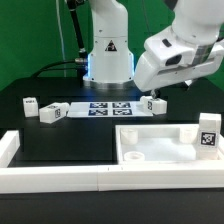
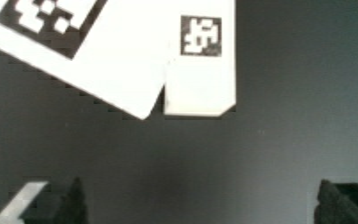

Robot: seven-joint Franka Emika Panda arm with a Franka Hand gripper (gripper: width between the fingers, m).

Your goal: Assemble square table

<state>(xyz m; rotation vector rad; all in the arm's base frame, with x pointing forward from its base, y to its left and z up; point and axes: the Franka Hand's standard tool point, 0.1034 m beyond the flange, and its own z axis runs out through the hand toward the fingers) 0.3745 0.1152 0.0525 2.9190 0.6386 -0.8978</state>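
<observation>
The white square slab (image 1: 160,143) lies flat at the exterior view's right, with a round socket near its left corner. One tagged white leg (image 1: 207,133) stands on its near right corner. Two more legs (image 1: 29,104) (image 1: 52,112) sit left of the marker board. The fourth leg (image 1: 151,104) lies at the board's right end. It also shows in the wrist view (image 2: 197,75), touching the board's edge. My gripper (image 1: 159,94) hovers just above this leg. In the wrist view the gripper (image 2: 197,205) is open and empty, and its dark fingertips (image 2: 43,205) stand wide apart.
The marker board (image 1: 100,108) (image 2: 51,30) lies on the black table in front of the robot base (image 1: 107,55). A long low white border wall (image 1: 60,178) runs along the front, with a raised end at the left (image 1: 8,148).
</observation>
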